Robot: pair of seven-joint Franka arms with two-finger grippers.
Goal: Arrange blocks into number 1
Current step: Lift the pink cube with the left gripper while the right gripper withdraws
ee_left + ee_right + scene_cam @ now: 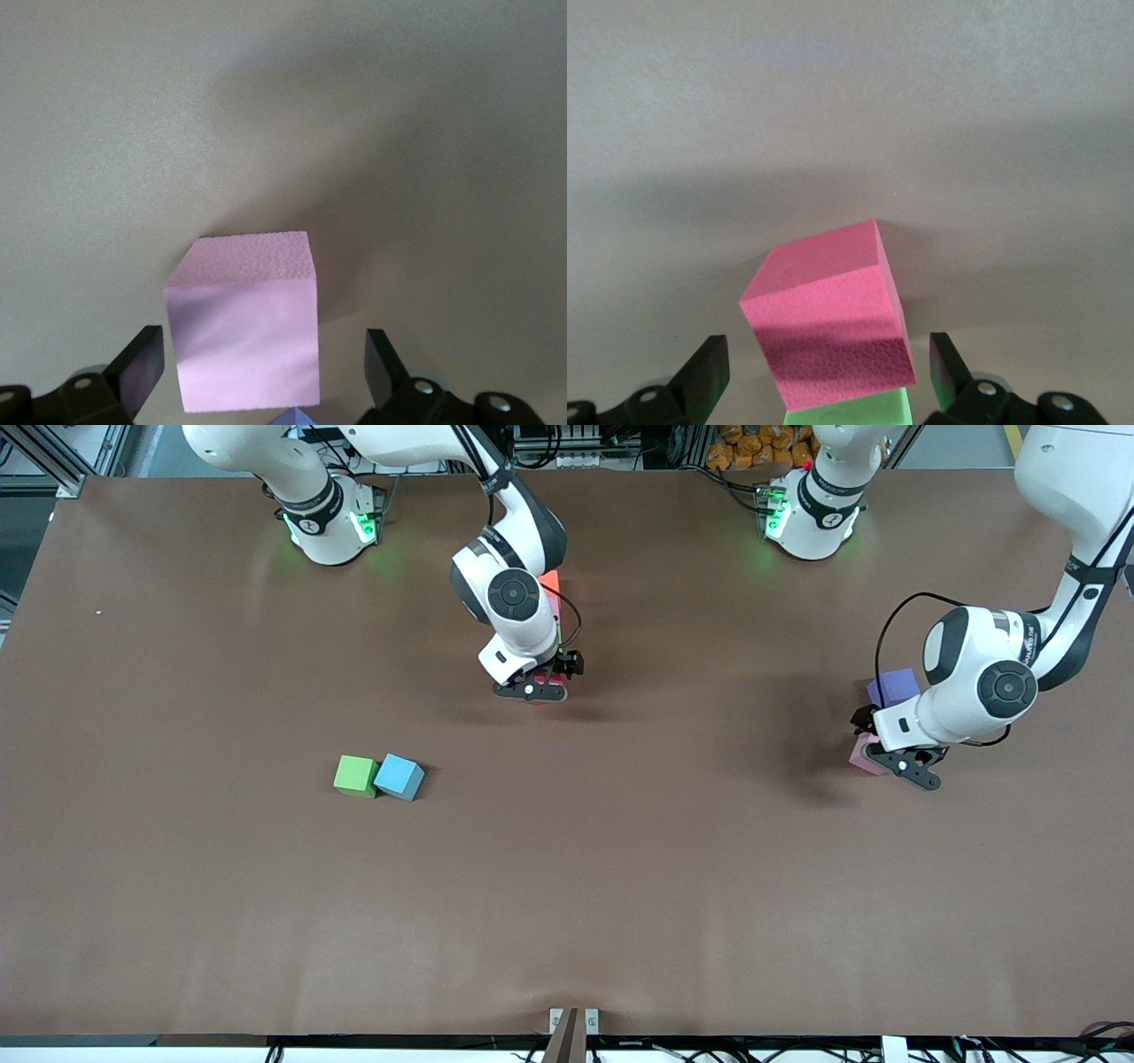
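Two grippers: the left gripper point(904, 766) is low at the pale pink cube point(862, 753); the right gripper point(532, 689) is low at the deep pink cube point(547, 683). Both have their fingers apart and clamp nothing.
Left-arm end: the pale pink cube sits well in from that table edge, between the spread fingers point(142, 363) with a gap on each side. The purple cube point(893, 687) is just beside it, farther from the front camera.
Table middle: the deep pink cube sits askew between the open fingers, free of both. The orange cube point(549, 583) shows partly past the arm, closer to the bases' edge.
Spare pair: the green cube point(356, 775) touches the light blue cube point(400, 777), toward the right arm's end.
Handling: the foam is probably light and squashy with a grippy matte skin, so it should not slip.
Hold: pinch two opposite flat side faces squarely and gently, since a corner grip would likely twist the cube.
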